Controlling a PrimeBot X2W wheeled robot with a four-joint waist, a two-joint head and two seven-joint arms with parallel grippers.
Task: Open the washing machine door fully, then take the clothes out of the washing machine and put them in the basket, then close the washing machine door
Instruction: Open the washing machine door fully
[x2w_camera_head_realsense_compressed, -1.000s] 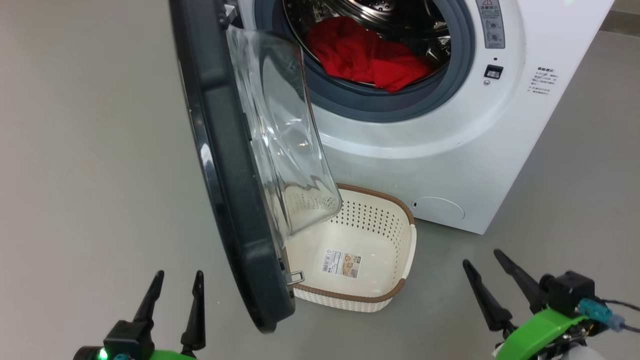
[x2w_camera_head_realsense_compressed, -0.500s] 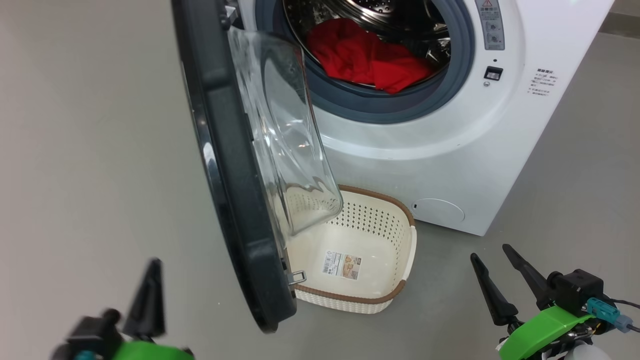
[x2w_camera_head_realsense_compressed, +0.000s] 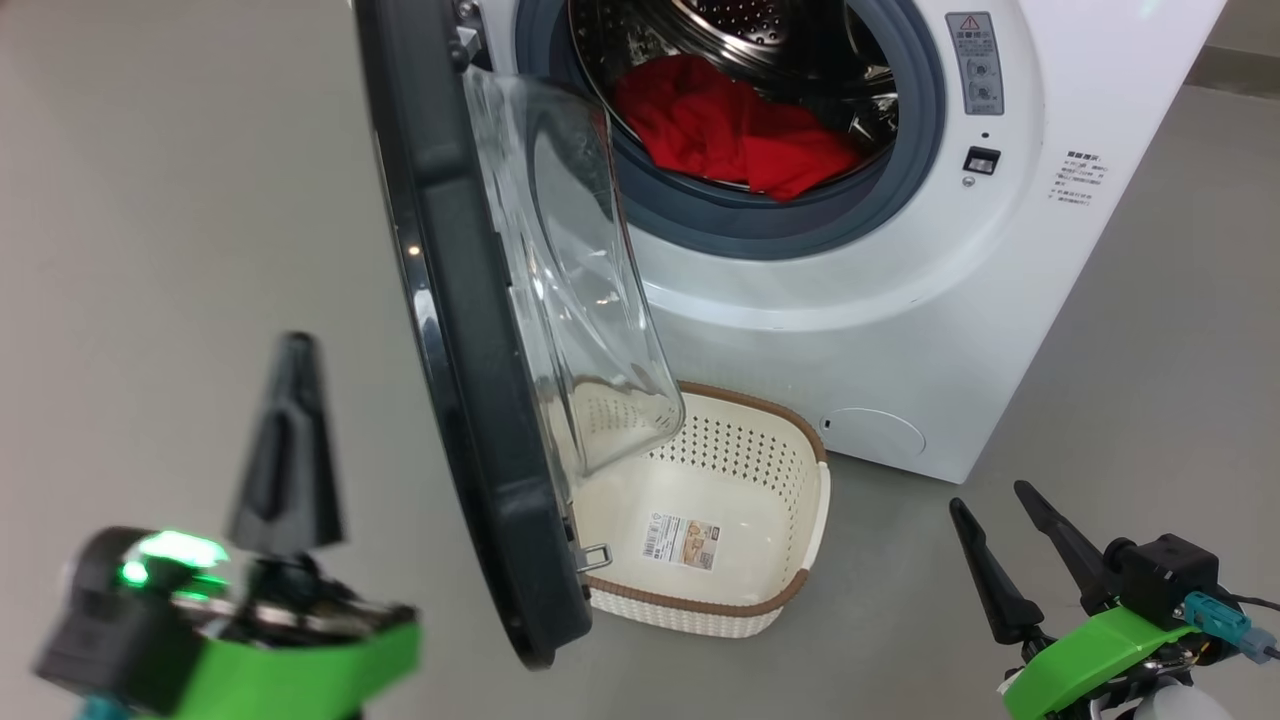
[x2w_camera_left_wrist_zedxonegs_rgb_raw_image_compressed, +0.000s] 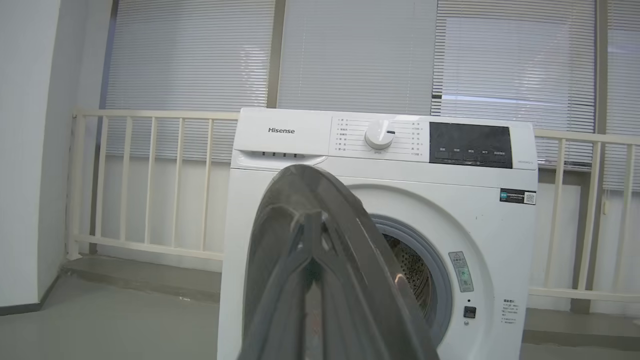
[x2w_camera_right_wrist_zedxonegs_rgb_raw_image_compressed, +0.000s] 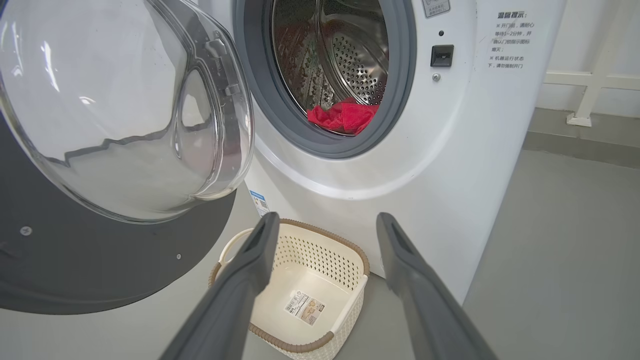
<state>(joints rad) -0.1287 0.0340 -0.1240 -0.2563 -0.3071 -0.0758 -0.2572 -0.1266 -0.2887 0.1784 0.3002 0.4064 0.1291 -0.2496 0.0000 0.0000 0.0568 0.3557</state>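
The white washing machine (x2w_camera_head_realsense_compressed: 900, 330) has its black-rimmed door (x2w_camera_head_realsense_compressed: 470, 330) swung partway out, edge-on to me, the glass bowl (x2w_camera_head_realsense_compressed: 575, 280) facing the drum. Red clothes (x2w_camera_head_realsense_compressed: 740, 130) lie in the drum's mouth, and show low in the drum (x2w_camera_right_wrist_zedxonegs_rgb_raw_image_compressed: 342, 116) in the right wrist view. The cream basket (x2w_camera_head_realsense_compressed: 745, 440) stands on the floor below the door, holding just a paper label. My left gripper (x2w_camera_head_realsense_compressed: 290, 345) is shut on nothing, raised left of the door's outer face and apart from it. My right gripper (x2w_camera_head_realsense_compressed: 988, 497) is open at the lower right, its fingers (x2w_camera_right_wrist_zedxonegs_rgb_raw_image_compressed: 260, 250) framing the basket (x2w_camera_right_wrist_zedxonegs_rgb_raw_image_compressed: 320, 250).
Grey floor (x2w_camera_head_realsense_compressed: 180, 200) spreads left and right of the machine. Behind the washing machine (x2w_camera_left_wrist_zedxonegs_rgb_raw_image_compressed: 400, 150) run a cream railing (x2w_camera_left_wrist_zedxonegs_rgb_raw_image_compressed: 150, 175) and windows with shut blinds (x2w_camera_left_wrist_zedxonegs_rgb_raw_image_compressed: 350, 55). A white wall (x2w_camera_left_wrist_zedxonegs_rgb_raw_image_compressed: 25, 150) stands at the far left.
My left gripper has shut and risen up the head view, beside the door's outer face. The camera has shifted slightly. The right gripper stays open and has barely moved.
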